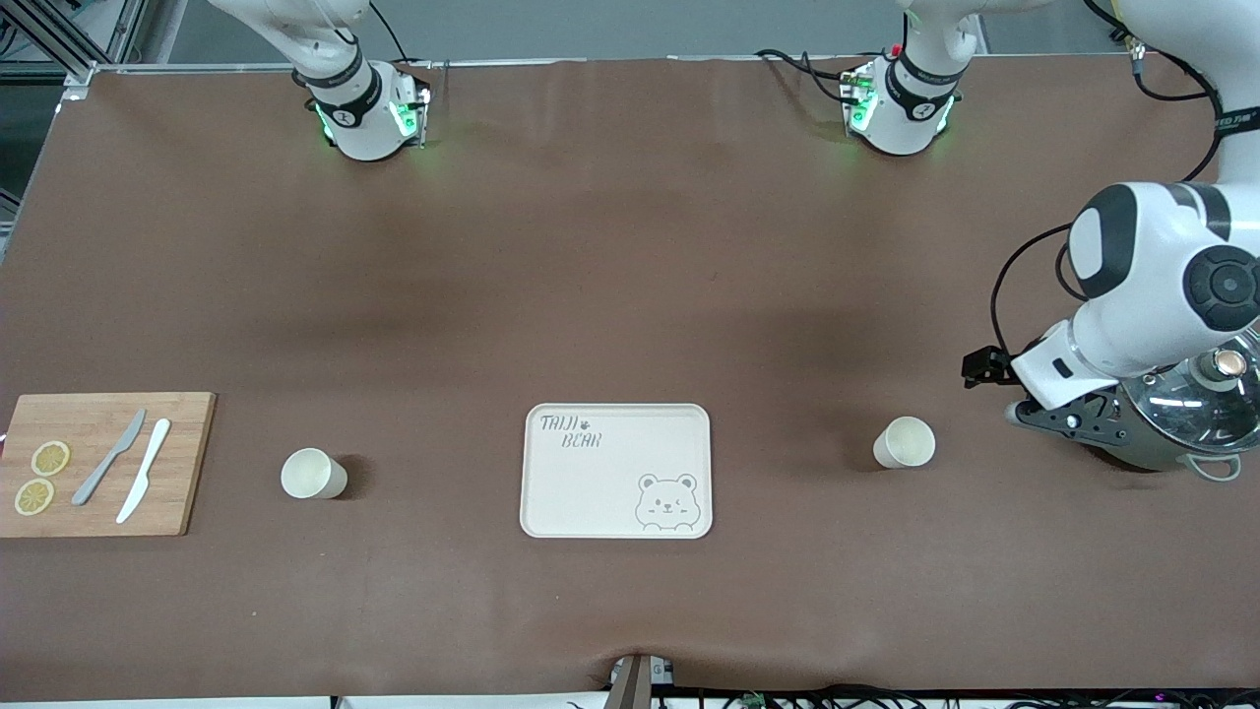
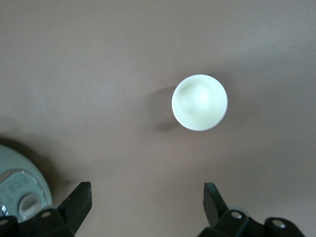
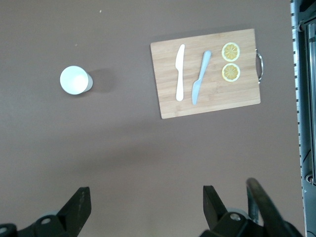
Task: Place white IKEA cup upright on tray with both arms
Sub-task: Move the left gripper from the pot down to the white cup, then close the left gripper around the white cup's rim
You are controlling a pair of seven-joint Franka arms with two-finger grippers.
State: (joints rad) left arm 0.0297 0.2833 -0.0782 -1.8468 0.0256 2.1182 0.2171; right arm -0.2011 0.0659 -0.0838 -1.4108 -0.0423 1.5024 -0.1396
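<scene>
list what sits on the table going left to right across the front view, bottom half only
wooden cutting board with two lemon slices, a grey knife and a white knife → white cup → tray → second white cup → left end effector → glass-lidded pot

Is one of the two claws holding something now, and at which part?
Nothing is held. The left claw is open above the table near a cup; the right claw is open too.
</scene>
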